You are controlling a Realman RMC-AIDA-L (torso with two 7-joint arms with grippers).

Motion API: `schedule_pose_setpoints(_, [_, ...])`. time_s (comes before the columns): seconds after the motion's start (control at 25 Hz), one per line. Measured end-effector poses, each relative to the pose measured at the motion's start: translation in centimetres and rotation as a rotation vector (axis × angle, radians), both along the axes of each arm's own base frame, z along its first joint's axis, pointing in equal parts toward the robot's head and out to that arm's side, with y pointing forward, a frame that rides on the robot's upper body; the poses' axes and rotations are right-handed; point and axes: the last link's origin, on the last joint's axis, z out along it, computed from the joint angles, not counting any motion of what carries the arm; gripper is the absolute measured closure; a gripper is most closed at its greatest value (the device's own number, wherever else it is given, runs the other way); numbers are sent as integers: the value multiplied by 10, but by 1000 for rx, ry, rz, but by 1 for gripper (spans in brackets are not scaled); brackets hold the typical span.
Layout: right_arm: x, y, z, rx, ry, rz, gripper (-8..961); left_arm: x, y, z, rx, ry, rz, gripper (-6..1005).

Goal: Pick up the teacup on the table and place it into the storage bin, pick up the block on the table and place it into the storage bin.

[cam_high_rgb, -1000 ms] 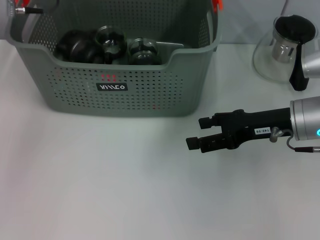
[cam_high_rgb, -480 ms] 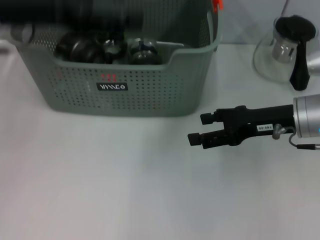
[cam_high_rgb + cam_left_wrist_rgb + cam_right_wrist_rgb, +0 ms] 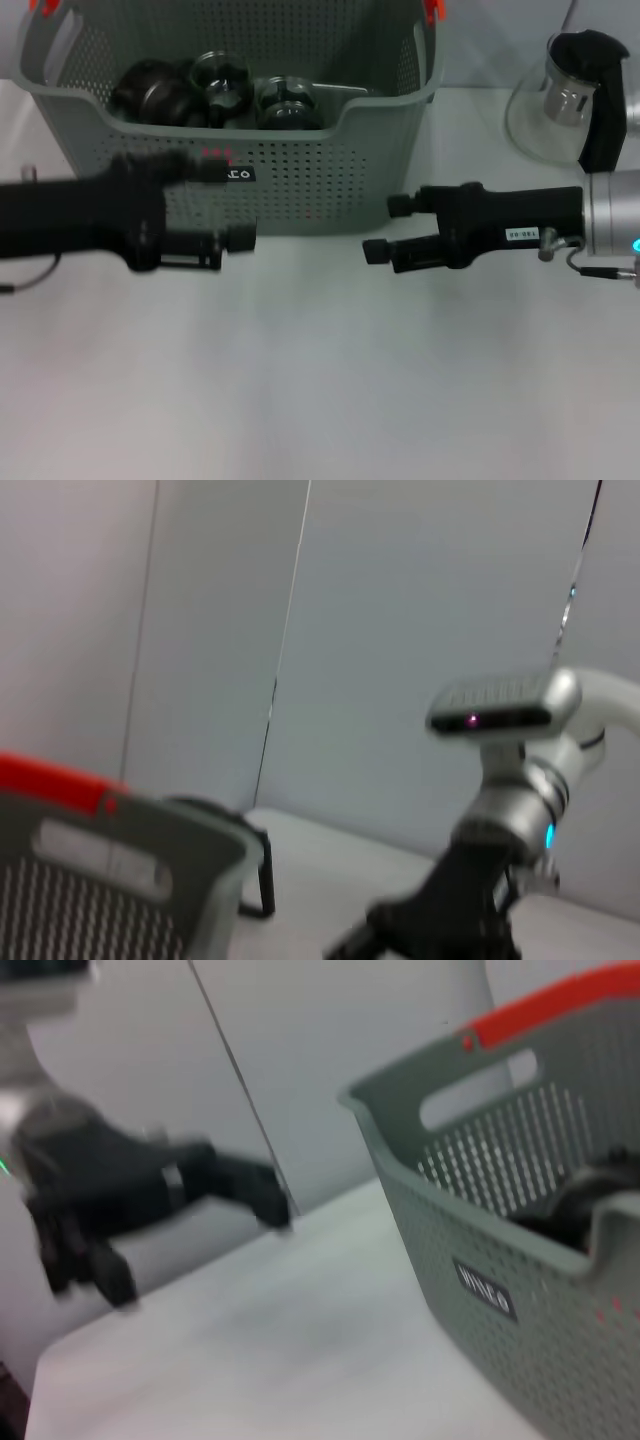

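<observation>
The storage bin (image 3: 330, 180) stands at the back of the table, grey-green and perforated, with a black label (image 3: 238, 175) and an orange clip (image 3: 433, 10). Inside it lie a dark round cup (image 3: 150, 92) and two glass cups (image 3: 222, 78). No teacup or block shows on the table itself. My left gripper (image 3: 228, 203) hangs in front of the bin's front wall, open and empty. My right gripper (image 3: 385, 228) is open and empty to the right of the bin, well above the table. The bin also shows in the right wrist view (image 3: 500, 1260).
A clear glass teapot (image 3: 560, 105) with a black lid and handle stands at the back right, behind my right arm. The white table (image 3: 320, 380) stretches out in front of both grippers. The left arm (image 3: 100, 1180) shows blurred in the right wrist view.
My left arm has come from above the bin's back left down to its front wall. My right gripper has shifted slightly left and towards the bin.
</observation>
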Motion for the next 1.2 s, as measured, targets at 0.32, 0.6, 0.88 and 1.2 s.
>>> schedule_pose_setpoints(0.32, [-8,-7,-15,26,31,110,11,-35,1,-28,2,53,146,59])
schedule_pose_setpoints(0.6, [1,-14,-27,-1,5,134,11,-49,-3,-38,-17,97,181,59])
schedule_pose_setpoints(0.88, [7,-16,-32,0,-15,112,11,-54,-5,-40,-26,102,196,59])
schedule_pose_setpoints(1.2, [8,-18,-35,-10,-12,103,12,-55,-6,-41,-25,103,197,59])
